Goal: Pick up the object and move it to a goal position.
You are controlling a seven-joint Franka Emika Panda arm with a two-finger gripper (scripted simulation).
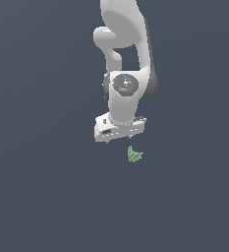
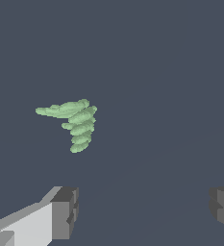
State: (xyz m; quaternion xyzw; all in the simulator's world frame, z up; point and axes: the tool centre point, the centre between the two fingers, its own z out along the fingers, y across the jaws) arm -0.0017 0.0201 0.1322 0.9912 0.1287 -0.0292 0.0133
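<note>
The object [image 1: 134, 154] is a small pale-green, jagged, leafy lump lying on the dark grey surface. My white gripper [image 1: 120, 139] hangs just above it and a little toward the exterior view's left. In the wrist view the object [image 2: 75, 123] lies clear of the fingers, ahead of them. One grey finger [image 2: 65, 211] and the other finger [image 2: 223, 207] stand far apart with nothing between them, so the gripper is open.
The white arm [image 1: 127, 59] comes down from the exterior view's top centre. Plain dark grey surface [image 1: 47, 197] lies all around the object; no other object or marker shows.
</note>
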